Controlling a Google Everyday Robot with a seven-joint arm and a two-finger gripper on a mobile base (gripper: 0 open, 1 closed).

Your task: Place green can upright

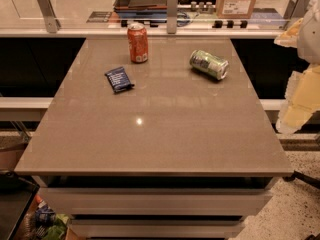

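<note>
The grey table (150, 149) fills the near view. Off its right edge, at about three o'clock, hangs the pale gripper (299, 96), well apart from everything on top; it is open. A dark blue packet (119, 79) lies flat at ten o'clock. The green can (209, 64) lies on its side at one o'clock. Farthest, at eleven o'clock, the orange can (137, 43) stands upright.

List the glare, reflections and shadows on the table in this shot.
Camera view: a small bright glare spot sits near the middle of the glossy table; the orange-red can throws a faint reflection toward the camera; the green can, lying on its side, has a soft shadow beneath it; the gripper at the right edge is brightly lit and pale.
</note>
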